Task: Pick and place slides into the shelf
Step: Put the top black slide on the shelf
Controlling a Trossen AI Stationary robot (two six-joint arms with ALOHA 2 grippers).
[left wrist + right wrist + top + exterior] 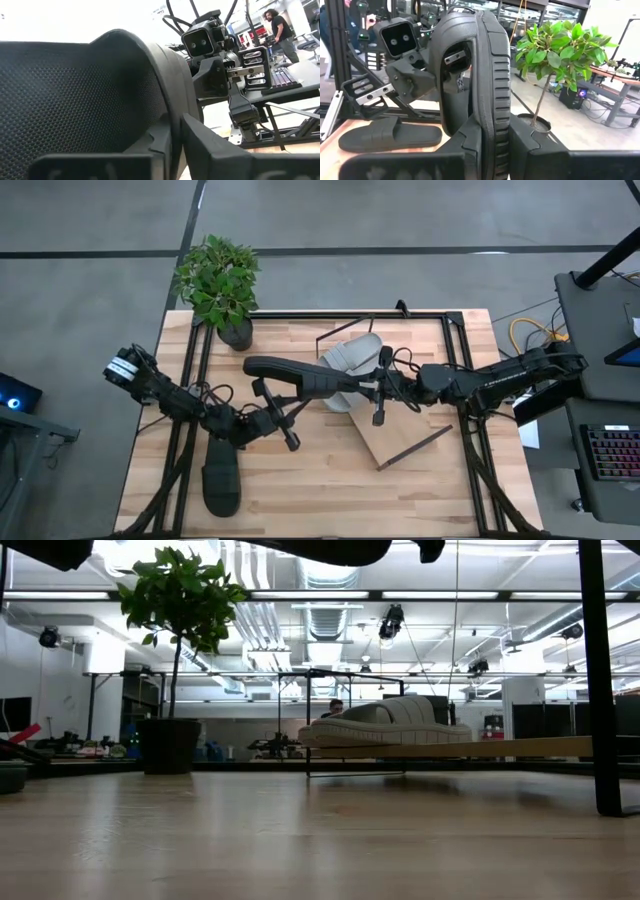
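Observation:
A black slide [300,376] hangs in the air over the table's middle, turned on edge, with both grippers shut on it. My left gripper [289,397] meets it from the near-left and my right gripper [368,385] from the right. The second black slide [222,475] lies flat on the tabletop near the left front. The light grey slides [355,356] rest on the slanted plywood shelf [402,432], partly hidden under the held slide. The low view shows one grey slide [385,720] on the shelf board [500,748]. My left gripper pinches the black slide's sole edge [174,131] between its two fingers, one finger [150,145] on the dotted face and one on the other. It comes level from the table's near-left side. The slide is lifted clear, standing on edge. My right gripper pinches the slide's end toward the table's right, at the ribbed sole rim [493,117], with a finger [470,137] on each face. The fingers come level from the right, along the slide's length. The slide stands on edge, clear of the table.
A potted plant [220,280] stands at the table's far left corner. Black frame rods [462,370] run along the table's sides. People and desks show in the room beyond. Bare tabletop [320,490] lies along the near edge.

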